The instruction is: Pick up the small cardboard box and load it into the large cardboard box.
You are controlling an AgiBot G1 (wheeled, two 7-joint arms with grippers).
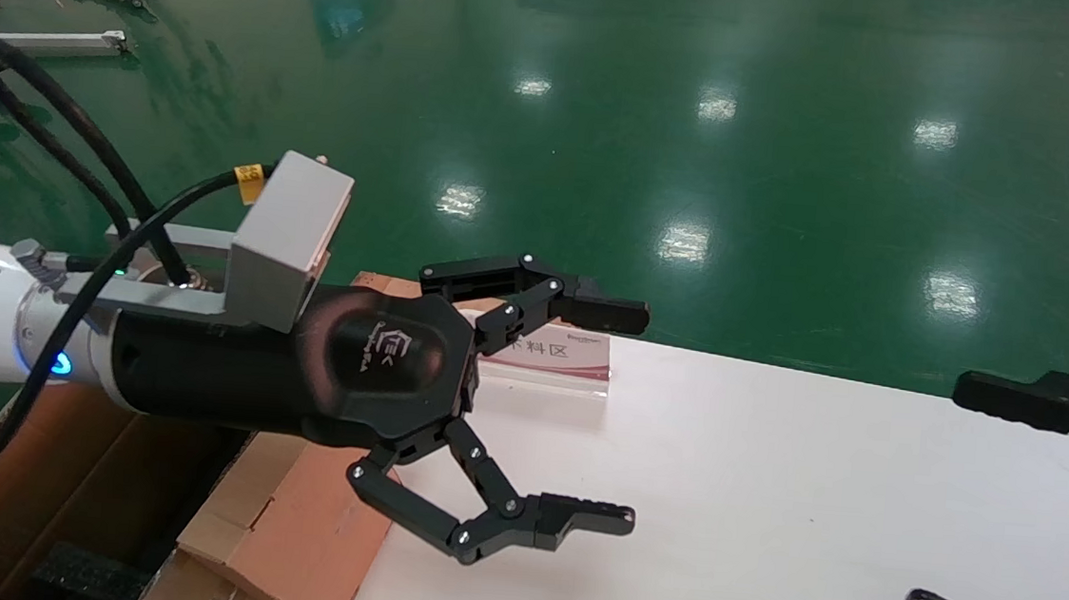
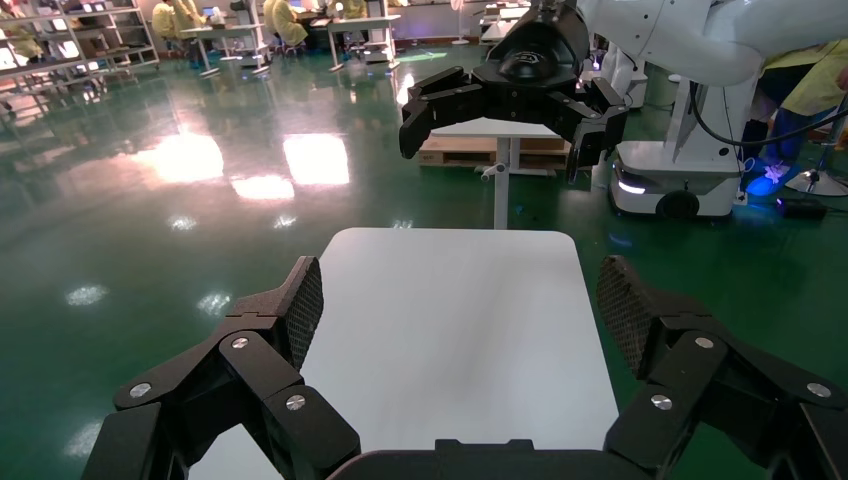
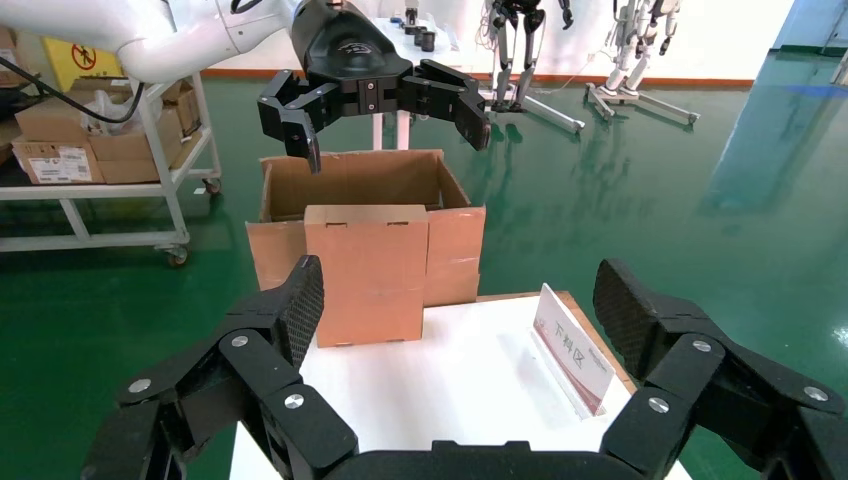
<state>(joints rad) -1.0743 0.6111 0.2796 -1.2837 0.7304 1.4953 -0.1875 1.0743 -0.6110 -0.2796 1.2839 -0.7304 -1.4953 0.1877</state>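
The left hand (image 1: 616,416) hung released above the near-left part of the white worktop (image 1: 766,509), its fingers (image 1: 575,518) spread wide with nothing between them. Behind and below its wrist stood the large cardboard box (image 1: 52,491), open at the top, with a black foam block (image 1: 79,574) showing at its bottom. A small cardboard box stood in front of that box at the worktop's edge, just under the left hand. Beyond the left hand's upper finger stood a clear acrylic sign (image 1: 554,359). The right hand (image 1: 976,506) waited at the worktop's right side, also spread and empty.
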